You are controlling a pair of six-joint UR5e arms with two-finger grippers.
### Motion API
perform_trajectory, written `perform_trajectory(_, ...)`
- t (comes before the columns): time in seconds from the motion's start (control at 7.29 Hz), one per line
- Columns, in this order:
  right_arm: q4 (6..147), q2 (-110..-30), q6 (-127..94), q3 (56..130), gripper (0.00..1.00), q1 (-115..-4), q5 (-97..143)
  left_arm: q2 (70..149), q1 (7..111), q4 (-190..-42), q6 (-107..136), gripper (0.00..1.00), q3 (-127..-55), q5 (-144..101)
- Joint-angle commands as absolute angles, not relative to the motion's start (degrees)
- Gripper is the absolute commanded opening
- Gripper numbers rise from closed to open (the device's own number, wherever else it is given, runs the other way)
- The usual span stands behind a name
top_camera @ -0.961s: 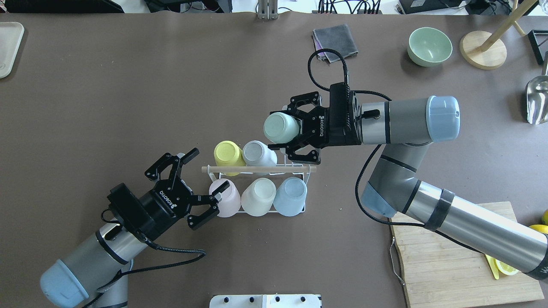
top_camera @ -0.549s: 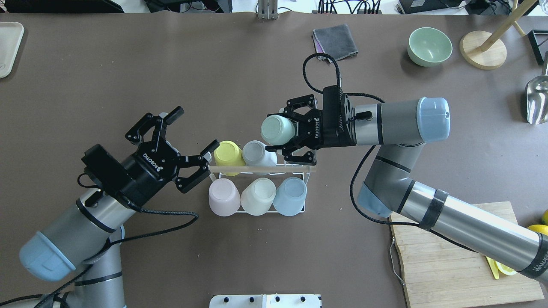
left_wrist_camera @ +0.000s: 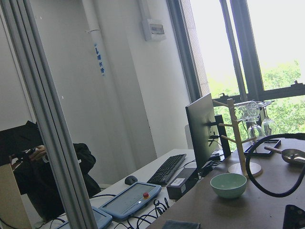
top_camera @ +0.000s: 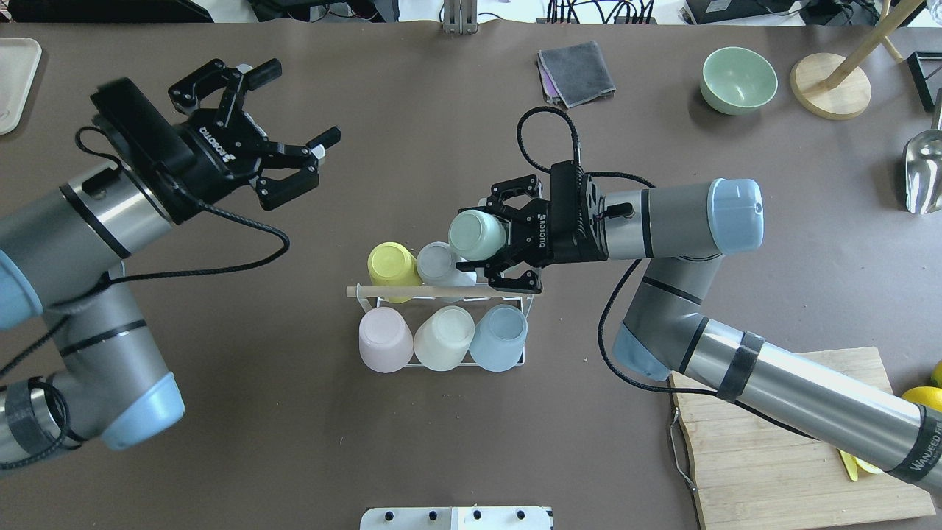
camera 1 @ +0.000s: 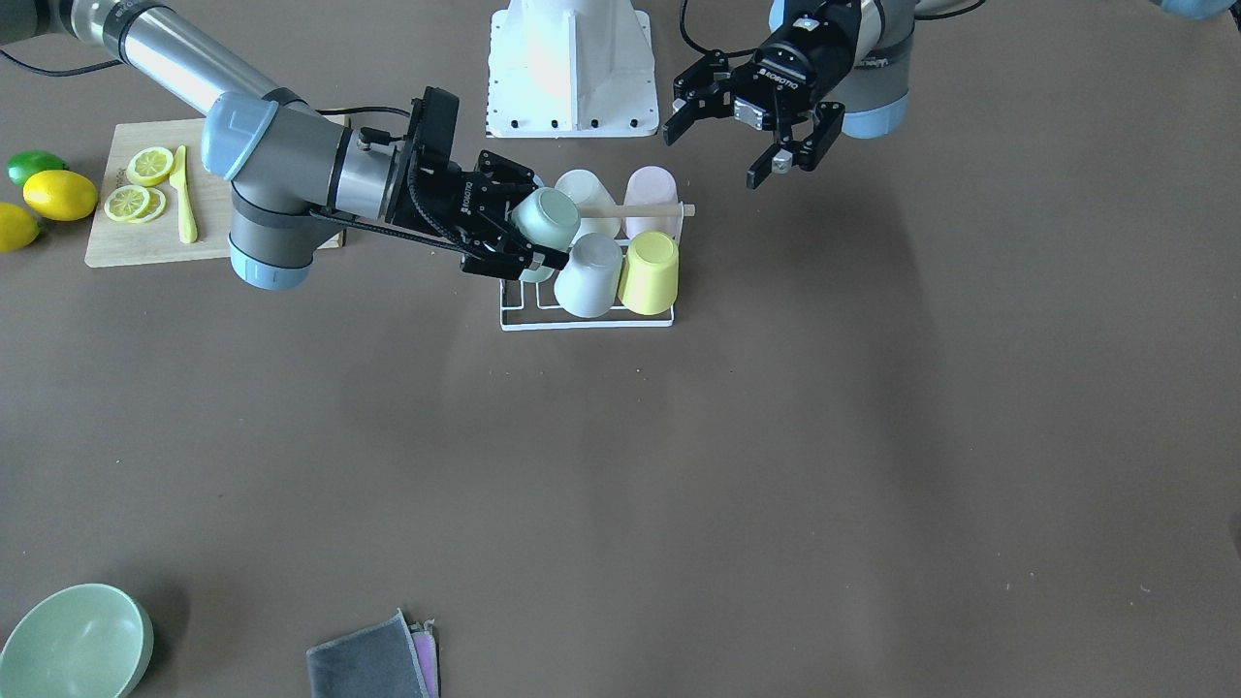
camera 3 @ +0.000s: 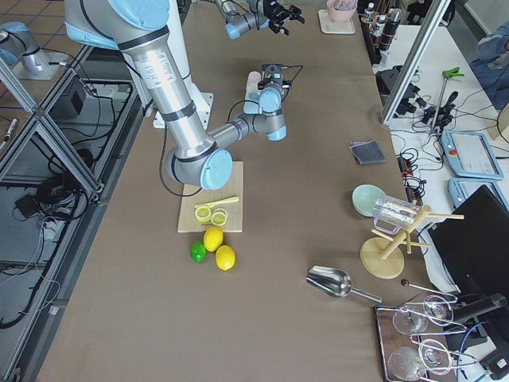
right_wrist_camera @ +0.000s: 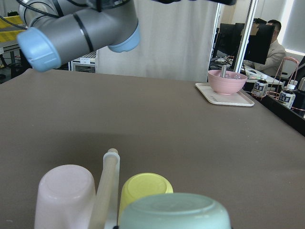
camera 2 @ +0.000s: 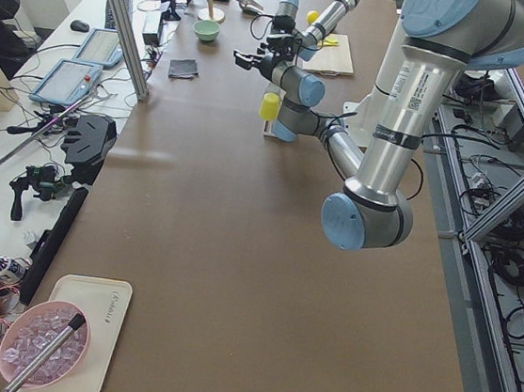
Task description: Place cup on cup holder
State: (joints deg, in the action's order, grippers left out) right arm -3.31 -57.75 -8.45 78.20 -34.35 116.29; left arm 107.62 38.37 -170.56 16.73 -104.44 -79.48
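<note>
**Mint cup clamped above the rack's far row, its seating hidden**

The right end effector (top_camera: 473, 230) is clamped on a mint-green cup (camera 1: 545, 215), one finger on each side of its wall. The cup is tipped, with its closed base turned up. It hangs over the right end of the far row of the cup holder (camera 1: 586, 327), just beyond the wooden rod (top_camera: 441, 292).

In the overhead view the cup overlaps the grey cup (top_camera: 439, 261) beside it, which stands next to the yellow cup (top_camera: 392, 263). The peg beneath the mint cup is covered by the cup and the fingers. Whether the cup touches a peg or its neighbour cannot be told.

The near row carries a pink cup (top_camera: 384, 338), a cream cup (top_camera: 444, 337) and a pale blue cup (top_camera: 499, 337), all mouth down. From the front-facing camera the right end effector hides the blue cup almost wholly.

The right wrist camera catches only the mint cup's base, cut off by the lower edge of the picture. In both side views the holder is too small to read.

The left end effector (top_camera: 294, 104) has its fingers spread wide and holds nothing. It is raised over the table (top_camera: 441, 442), well apart from the holder.
</note>
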Motion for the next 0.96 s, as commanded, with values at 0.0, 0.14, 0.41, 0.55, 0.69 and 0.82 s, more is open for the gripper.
perform_trajectory(0.0,-3.3,-57.7,-8.4,78.0,0.0,-33.8,116.3,107.2,52.5,-169.5,26.2,0.98,-96.6,-94.8)
perform_trajectory(0.14,-3.3,-57.7,-8.4,78.0,0.0,-33.8,116.3,107.2,57.5,-169.5,28.5,0.98,-91.4,-100.8)
perform_trajectory(0.41,-3.3,-58.1,-9.0,78.4,0.16,-33.9,116.4,107.7,62.6,-168.9,28.7,0.98,-83.6,-111.2)
perform_trajectory(0.55,-3.4,-58.3,-9.0,78.7,0.48,-33.9,116.5,107.4,65.8,-163.6,28.2,0.98,-83.1,-116.7)
perform_trajectory(0.69,-3.4,-58.4,-9.0,78.9,0.78,-34.0,116.6,107.3,69.0,-157.0,27.9,0.98,-83.9,-121.3)
perform_trajectory(0.82,-3.4,-58.4,-8.9,78.9,0.99,-34.1,116.8,107.2,70.7,-153.2,27.9,0.98,-84.5,-123.8)
